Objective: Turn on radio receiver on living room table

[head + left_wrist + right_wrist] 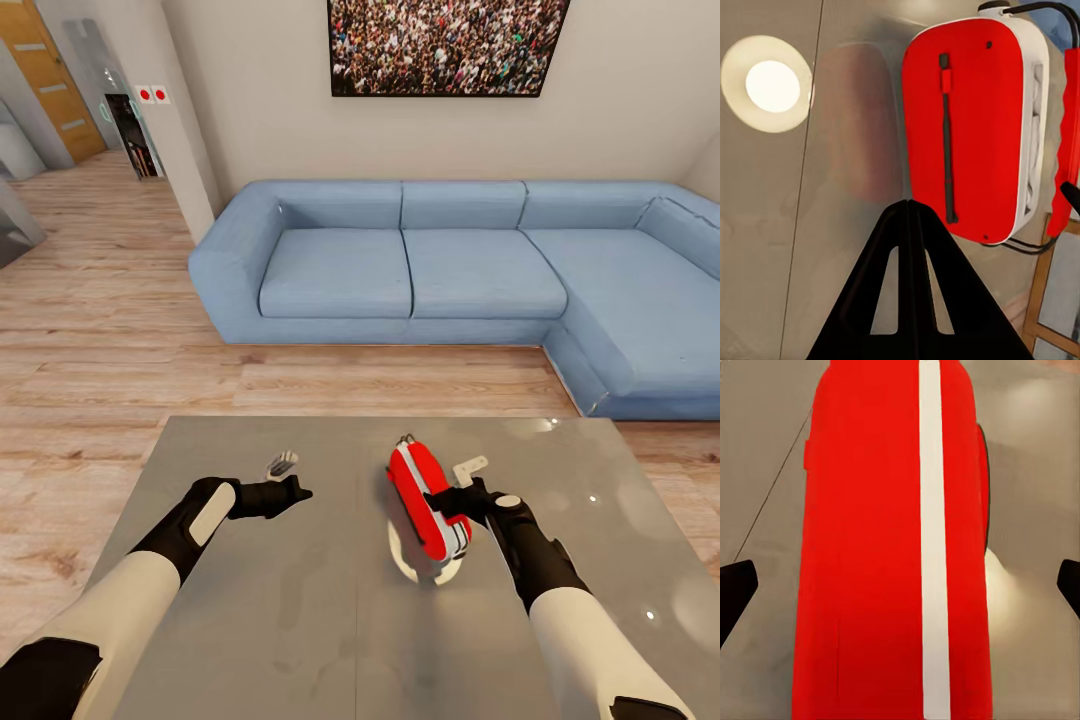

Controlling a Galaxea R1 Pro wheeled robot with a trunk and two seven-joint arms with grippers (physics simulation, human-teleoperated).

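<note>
Looking down from head view: red radio receiver stands on edge on grey counter, long axis running away from robot toward blue sofa. Right gripper at its flank, jaws spread, gripping nothing. Left gripper well apart, jaws look closed, empty.

Left wrist view: radio's broad red face with thin dark antenna, seen side-on.

Right wrist view: radio between splayed fingertips.

Judgement: reach done; switching on remains.
</note>
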